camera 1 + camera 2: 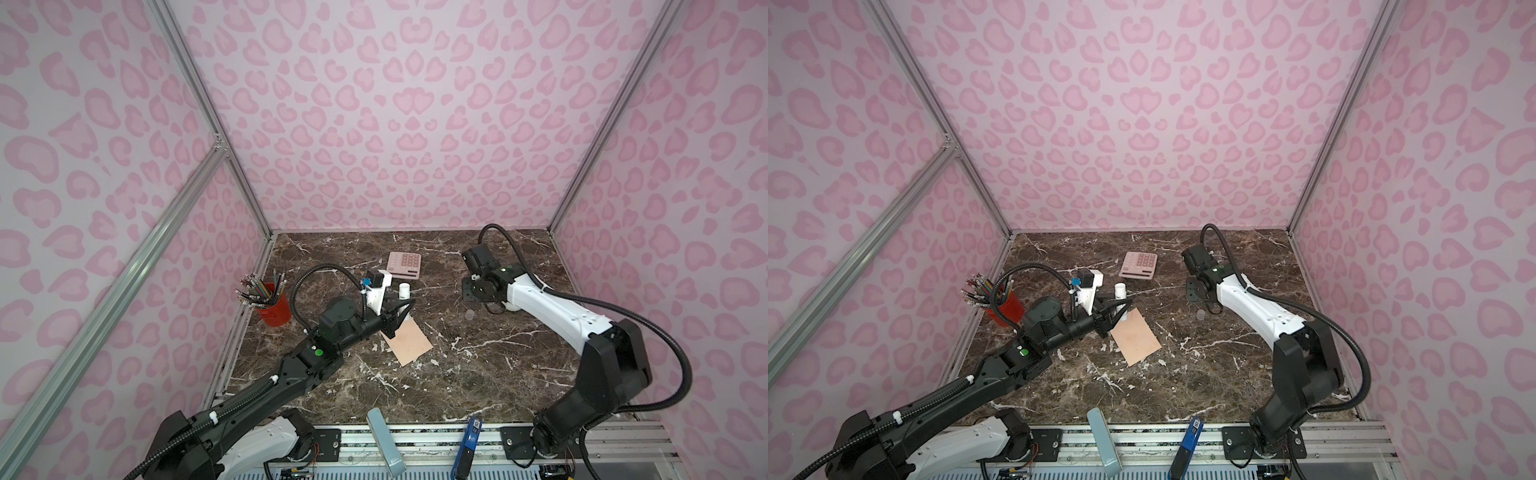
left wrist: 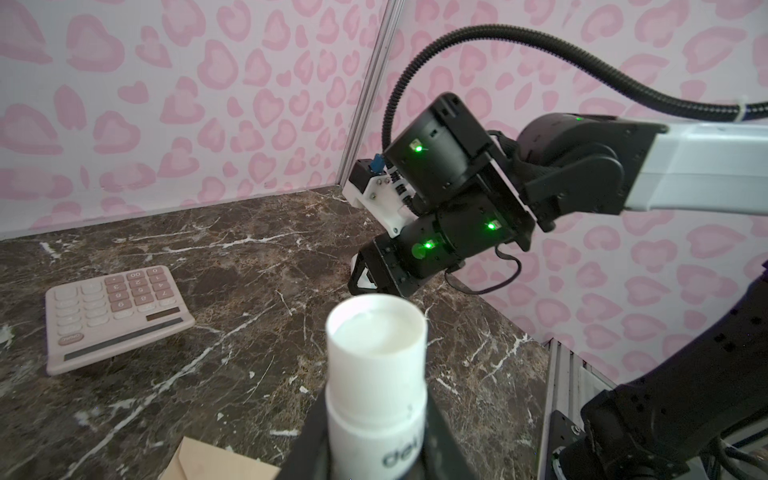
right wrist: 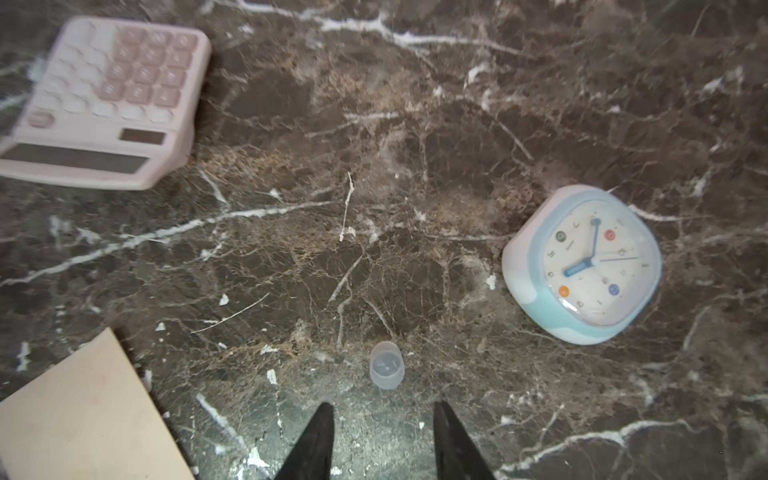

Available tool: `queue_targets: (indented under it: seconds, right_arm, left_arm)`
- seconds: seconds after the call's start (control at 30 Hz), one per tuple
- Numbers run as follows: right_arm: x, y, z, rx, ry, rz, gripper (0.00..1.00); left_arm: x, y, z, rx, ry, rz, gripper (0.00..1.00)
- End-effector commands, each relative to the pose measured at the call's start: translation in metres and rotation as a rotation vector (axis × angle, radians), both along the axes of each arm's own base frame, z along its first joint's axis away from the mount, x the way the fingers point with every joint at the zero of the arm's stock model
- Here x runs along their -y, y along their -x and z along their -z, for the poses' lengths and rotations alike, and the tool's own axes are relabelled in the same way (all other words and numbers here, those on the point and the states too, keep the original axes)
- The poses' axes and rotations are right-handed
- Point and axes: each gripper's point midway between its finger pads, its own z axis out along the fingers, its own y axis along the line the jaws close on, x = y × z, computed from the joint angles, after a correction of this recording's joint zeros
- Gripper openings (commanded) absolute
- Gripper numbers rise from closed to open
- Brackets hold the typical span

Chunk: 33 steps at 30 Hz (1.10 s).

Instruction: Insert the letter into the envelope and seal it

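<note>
marble counter (image 1: 478, 374): envelope (image 1: 409, 343) mid-counter, letter seemingly inside; left gripper (image 1: 399, 311) pinches glue stick (image 2: 376, 361), right gripper (image 3: 384, 409) jaws spread; sealing left.

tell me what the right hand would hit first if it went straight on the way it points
Probably the small clear cap on the table, just ahead of the right hand and in line with it; depth is unclear.

In both top views the left claw (image 1: 400, 312) hides one end of the envelope (image 1: 409, 345), and whether the letter is inside cannot be told. The left wrist view cuts off the white tube (image 2: 376, 374) at its base, its label reading only "del". In the right wrist view the calculator (image 3: 104, 104) is blurred and the right claw (image 3: 384, 419) shows only two black tips.
</note>
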Motion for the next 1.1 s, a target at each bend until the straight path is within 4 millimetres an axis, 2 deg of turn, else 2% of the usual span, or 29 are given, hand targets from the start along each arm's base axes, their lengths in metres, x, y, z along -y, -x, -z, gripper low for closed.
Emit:
queue_targets:
  seconds: [0.0,0.1,0.4,0.83,1.07]
  right_arm:
    - [0.009,0.024,0.033,-0.2,0.053,0.064,0.42]
    - [0.008,0.021,0.048,-0.242,0.059,0.09,0.41]
    - [0.008,0.012,0.072,-0.318,0.062,0.142,0.41]
    - [0.004,0.011,0.092,-0.39,0.001,0.164,0.41]
    - [0.005,0.012,0.097,-0.398,-0.018,0.17,0.36]
  left_arm:
    - [-0.004,0.004,0.005,0.017,-0.025,0.003,0.04]
    - [-0.008,0.006,0.011,0.012,-0.04,-0.007,0.04]
    - [-0.013,0.01,0.022,-0.003,-0.059,-0.01,0.04]
    - [-0.01,0.01,0.028,-0.017,-0.069,0.002,0.04]
    - [-0.008,0.01,0.028,-0.016,-0.071,0.011,0.04]
